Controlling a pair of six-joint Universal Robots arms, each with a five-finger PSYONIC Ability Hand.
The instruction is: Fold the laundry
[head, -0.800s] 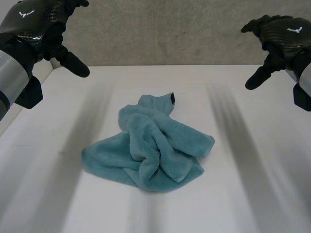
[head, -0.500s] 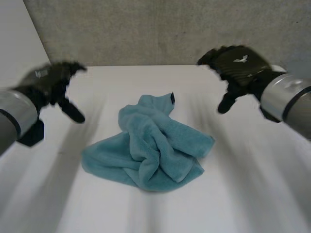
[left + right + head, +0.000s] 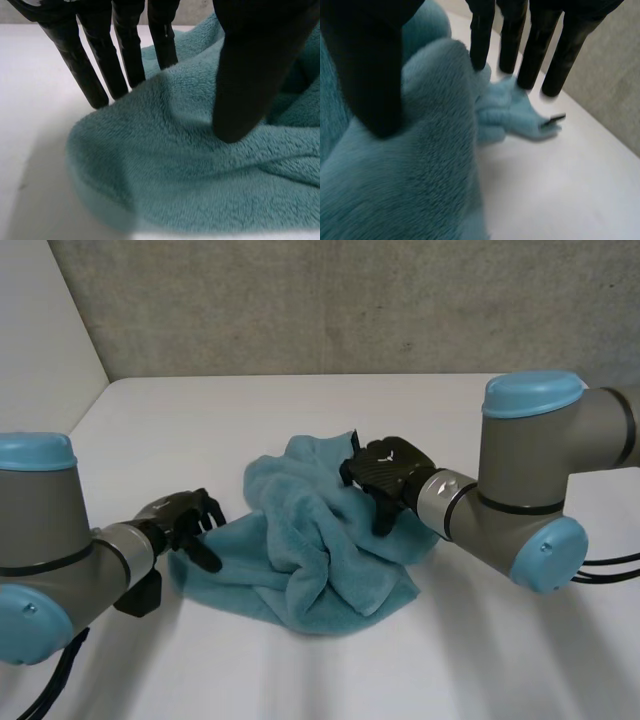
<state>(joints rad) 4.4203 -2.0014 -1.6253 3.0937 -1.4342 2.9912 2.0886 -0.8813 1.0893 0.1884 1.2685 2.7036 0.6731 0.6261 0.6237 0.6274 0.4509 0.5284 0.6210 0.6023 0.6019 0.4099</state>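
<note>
1. Towel (image 3: 310, 560), teal and crumpled, lay in a heap at the middle of the white table (image 3: 480, 650), its place and shape unchanged from half a second before.
2. Left hand (image 3: 180, 518) had come down from the air over the table's left side to the towel's left edge. Its fingers (image 3: 100, 75) were straight and spread away from the thumb (image 3: 250, 75). The fingertips were at the edge and the thumb tip was on the pile, with nothing pinched.
3. Right hand (image 3: 385, 472) had dropped from mid-air onto the heap's far right part. Its fingers (image 3: 530, 50) were straight and held apart from the thumb (image 3: 370, 65), a thick fold lying between them unpinched.
4. A small black tag (image 3: 355, 443) sat at the towel's far corner, just beyond the right hand's fingertips.
5. Behind the table stood a grey wall (image 3: 350, 300).
</note>
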